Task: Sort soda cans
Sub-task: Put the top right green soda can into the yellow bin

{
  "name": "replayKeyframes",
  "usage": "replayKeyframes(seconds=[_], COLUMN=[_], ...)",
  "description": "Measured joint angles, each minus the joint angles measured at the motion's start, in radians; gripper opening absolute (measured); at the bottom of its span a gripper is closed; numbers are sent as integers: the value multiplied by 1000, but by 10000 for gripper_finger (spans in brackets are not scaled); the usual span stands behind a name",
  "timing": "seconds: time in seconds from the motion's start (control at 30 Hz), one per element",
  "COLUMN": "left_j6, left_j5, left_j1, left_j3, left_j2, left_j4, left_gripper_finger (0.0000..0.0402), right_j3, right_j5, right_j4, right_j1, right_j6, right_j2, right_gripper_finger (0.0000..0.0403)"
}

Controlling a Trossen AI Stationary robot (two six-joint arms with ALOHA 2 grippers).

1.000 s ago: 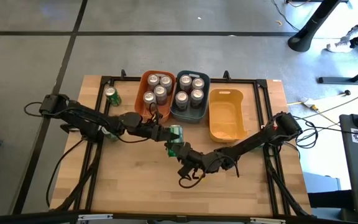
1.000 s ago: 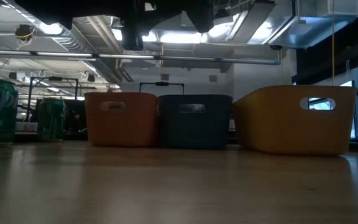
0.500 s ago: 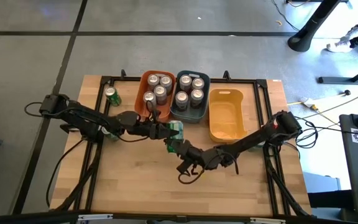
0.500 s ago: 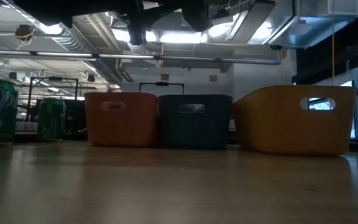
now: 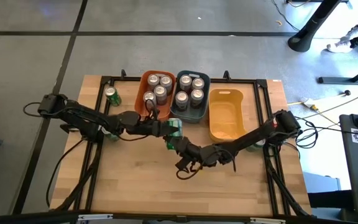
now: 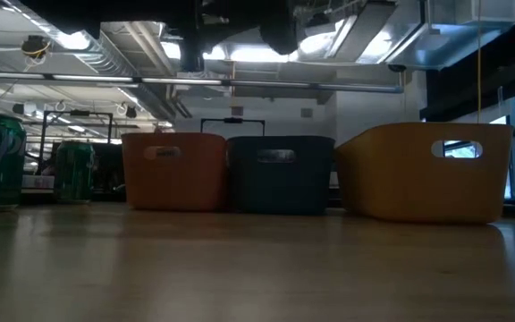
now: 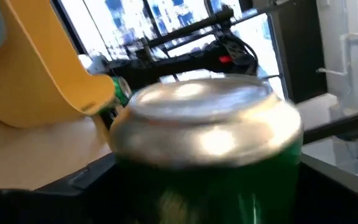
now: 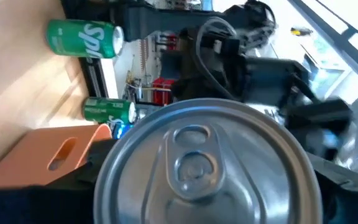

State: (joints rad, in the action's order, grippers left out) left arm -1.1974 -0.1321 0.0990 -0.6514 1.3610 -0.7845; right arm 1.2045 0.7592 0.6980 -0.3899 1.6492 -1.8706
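Both tools have crept toward the bins since a second ago, carrying the green can (image 5: 175, 126) along. Left tool (image 5: 166, 127) and right tool (image 5: 174, 142) meet mid-worktop (image 5: 135, 180), and each looks clamped on that same can, held up off the wood. Just past them sit the orange bin (image 5: 145, 79) and grey-blue bin (image 5: 205, 81), both packed with cans. Yellow bin (image 5: 225, 134) is off to the right tool's side. Another green can (image 5: 111, 95) stands way out by the left arm.
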Motion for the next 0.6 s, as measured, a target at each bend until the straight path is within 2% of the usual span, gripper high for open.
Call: replayKeyframes(seconds=[0.17, 0.37, 0.53, 0.6], left_j6=[64, 95, 218, 289], left_j5=[-15, 1, 37, 30], left_j1=[-2, -22, -77, -106], left_j3=[0, 2, 2, 3], left_j2=[1, -38, -161, -217], left_j4=[-31, -22, 60, 114], left_gripper_finger=[392, 380, 384, 385], right_j3=[0, 0, 5, -1], right_j5=[-13, -9, -5, 90], right_j4=[2, 24, 70, 61], right_j1=[21, 50, 60, 65], right_j6=[9, 40, 20, -21], right_j2=[-4, 1, 54, 91], right_gripper_finger=[305, 305, 302, 302])
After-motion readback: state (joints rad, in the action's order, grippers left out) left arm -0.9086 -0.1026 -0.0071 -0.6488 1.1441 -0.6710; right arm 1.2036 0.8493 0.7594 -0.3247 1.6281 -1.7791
